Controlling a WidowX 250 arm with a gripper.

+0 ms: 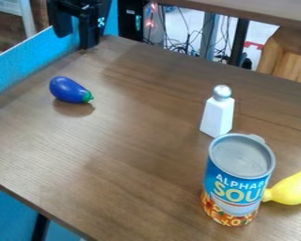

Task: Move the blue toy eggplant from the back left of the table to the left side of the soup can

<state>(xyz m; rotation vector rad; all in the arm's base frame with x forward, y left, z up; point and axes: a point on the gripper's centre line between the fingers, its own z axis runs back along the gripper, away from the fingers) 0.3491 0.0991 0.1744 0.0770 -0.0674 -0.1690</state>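
Hanging upper-left | fingers (89,34) apart | eggplant (69,89) nearest | can (237,181) before shaker (217,115), beside yellow toy (294,188)

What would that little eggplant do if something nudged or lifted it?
The toy eggplant would probably roll, since its rounded body lies on its side on the table, and its tapered shape might make it curve. Its smooth, shiny surface looks like plastic, so I'd expect it to be light, fairly stiff and perhaps slippery.

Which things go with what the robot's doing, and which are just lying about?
Nearest the end effector:
- eggplant, on the table

Just about:
- shaker, upright
- can, upright
- yellow toy, beside the can
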